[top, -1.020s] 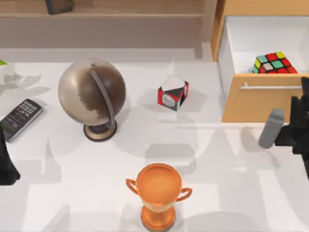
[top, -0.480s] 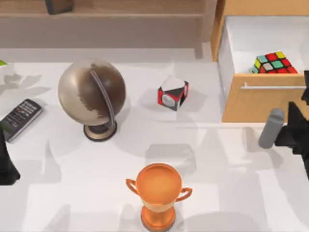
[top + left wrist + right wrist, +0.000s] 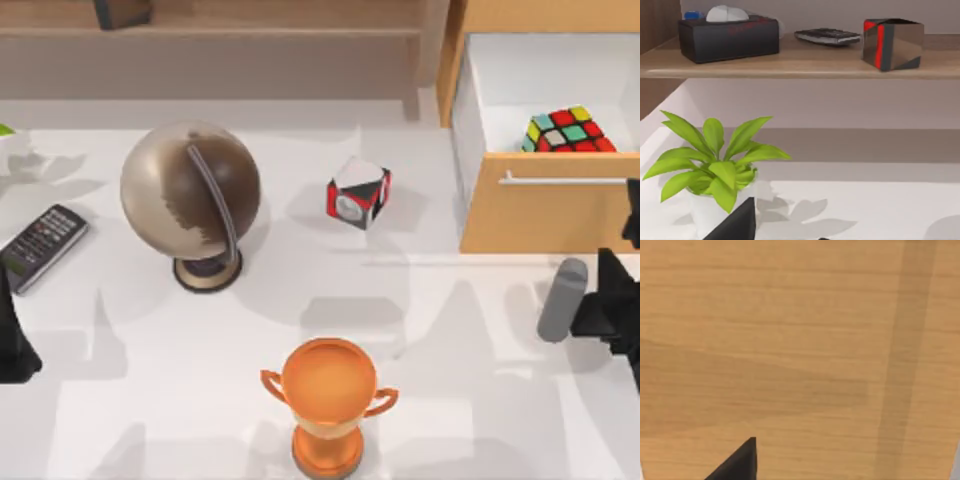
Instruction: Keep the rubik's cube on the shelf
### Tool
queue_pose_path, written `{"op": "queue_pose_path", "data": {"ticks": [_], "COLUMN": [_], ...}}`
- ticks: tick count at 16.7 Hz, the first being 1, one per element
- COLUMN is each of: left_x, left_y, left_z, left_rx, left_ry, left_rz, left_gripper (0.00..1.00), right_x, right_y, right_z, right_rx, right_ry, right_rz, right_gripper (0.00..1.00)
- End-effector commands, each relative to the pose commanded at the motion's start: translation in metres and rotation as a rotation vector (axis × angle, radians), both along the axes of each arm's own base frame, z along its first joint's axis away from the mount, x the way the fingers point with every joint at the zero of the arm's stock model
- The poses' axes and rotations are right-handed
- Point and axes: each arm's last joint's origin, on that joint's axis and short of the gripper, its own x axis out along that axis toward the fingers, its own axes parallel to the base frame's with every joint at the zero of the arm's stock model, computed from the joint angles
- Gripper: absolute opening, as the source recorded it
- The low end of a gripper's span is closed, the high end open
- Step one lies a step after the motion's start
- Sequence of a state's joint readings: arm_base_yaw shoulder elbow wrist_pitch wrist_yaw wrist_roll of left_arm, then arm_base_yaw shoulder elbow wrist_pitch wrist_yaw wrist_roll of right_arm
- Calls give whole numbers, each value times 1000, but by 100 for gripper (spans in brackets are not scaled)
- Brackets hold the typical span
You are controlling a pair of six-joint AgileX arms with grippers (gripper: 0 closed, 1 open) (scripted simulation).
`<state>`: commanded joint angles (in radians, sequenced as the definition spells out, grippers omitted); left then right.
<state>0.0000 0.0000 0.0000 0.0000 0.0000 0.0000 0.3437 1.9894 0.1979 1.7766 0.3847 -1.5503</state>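
One rubik's cube sits inside the open drawer at the table's far right, resting on the white floor of the drawer just behind its wooden front panel and silver bar handle. The right gripper is at the right edge of the table, in front of the drawer's front panel and nearer the camera than the cube, so the panel stands between them; whether its fingers are apart or together cannot be told. The right wrist view looks straight at the drawer's wood, with one dark fingertip at the edge. The shelf runs along the back of the table, left of the drawer, with its upright post beside the drawer's wall. On the white table stand a globe, a red, black and white cube with a round dial, an orange trophy and a remote. The left arm is parked at the left edge; whether its fingers are parted or closed cannot be told. Its wrist view shows a potted plant below a shelf board carrying a tissue box.
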Motion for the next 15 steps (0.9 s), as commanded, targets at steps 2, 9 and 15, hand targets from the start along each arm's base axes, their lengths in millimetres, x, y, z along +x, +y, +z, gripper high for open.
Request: {"op": "queue_pose_path", "data": {"ticks": [2, 9, 15], "left_x": [0, 0, 0], "left_y": [0, 0, 0], "left_z": [0, 0, 0], "left_rx": [0, 0, 0], "left_ry": [0, 0, 0], "left_rz": [0, 0, 0], "left_gripper": [100, 100, 100], "right_x": [-1, 7, 31], "right_y": [-1, 35, 110], "right_z": [-13, -3, 13], "right_rx": [-25, 57, 178], "right_ry": [70, 26, 122], "right_rz": [-2, 151, 358], "right_gripper": [100, 100, 100]}}
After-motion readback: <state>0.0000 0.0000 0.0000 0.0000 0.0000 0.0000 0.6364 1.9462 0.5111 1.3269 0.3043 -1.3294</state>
